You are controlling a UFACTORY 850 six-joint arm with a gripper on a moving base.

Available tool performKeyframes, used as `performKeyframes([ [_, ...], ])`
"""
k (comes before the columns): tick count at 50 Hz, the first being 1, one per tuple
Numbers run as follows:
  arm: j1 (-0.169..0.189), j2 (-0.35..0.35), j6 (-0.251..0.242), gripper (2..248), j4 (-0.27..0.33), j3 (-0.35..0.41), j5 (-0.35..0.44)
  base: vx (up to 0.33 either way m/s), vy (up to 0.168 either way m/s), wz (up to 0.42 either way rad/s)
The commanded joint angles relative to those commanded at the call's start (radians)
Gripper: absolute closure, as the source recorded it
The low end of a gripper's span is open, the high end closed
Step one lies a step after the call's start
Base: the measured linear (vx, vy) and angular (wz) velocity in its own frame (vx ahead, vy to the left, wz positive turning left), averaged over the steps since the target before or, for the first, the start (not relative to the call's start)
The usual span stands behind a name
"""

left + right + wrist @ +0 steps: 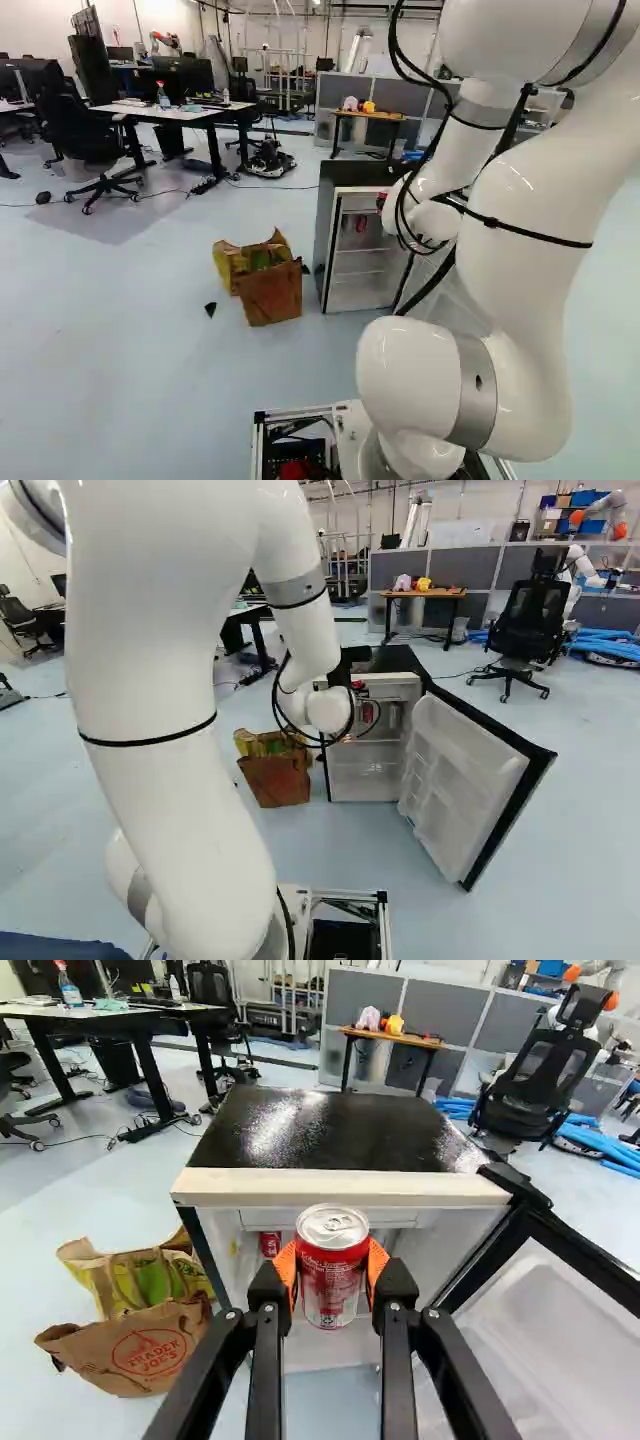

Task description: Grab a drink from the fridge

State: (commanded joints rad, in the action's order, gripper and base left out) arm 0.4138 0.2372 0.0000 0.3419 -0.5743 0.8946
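Beyond the wrist in the right base view, part of my black gripper (344,670) shows, its fingertips hidden. In the wrist view the gripper (333,1270) is shut on a red drink can (332,1295), an orange pad against each side. The can is upright, silver top showing, in front of the fridge (340,1188) and its open interior. Another red can (270,1244) is inside the fridge, behind the held one and beside a finger. The fridge door (465,780) stands wide open at the right of the right base view.
Paper and yellow bags (270,292) stand on the floor beside the fridge, opposite the door. Farther back are a small wooden table (424,594), an office chair (520,630), blue hoses (610,644), desks (170,112) and grey partitions. Another robot (585,570) stands at the far right.
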Motion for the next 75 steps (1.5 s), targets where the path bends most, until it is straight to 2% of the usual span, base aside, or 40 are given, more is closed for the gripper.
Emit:
performKeyframes([
  [32, -0.017, -0.023, 0.000, 158, -0.022, -0.060, -0.057, 0.000, 0.000, 0.000],
  [75, -0.071, 0.054, 0.000, 158, -0.053, -0.253, -0.133, 0.000, 0.000, 0.000],
])
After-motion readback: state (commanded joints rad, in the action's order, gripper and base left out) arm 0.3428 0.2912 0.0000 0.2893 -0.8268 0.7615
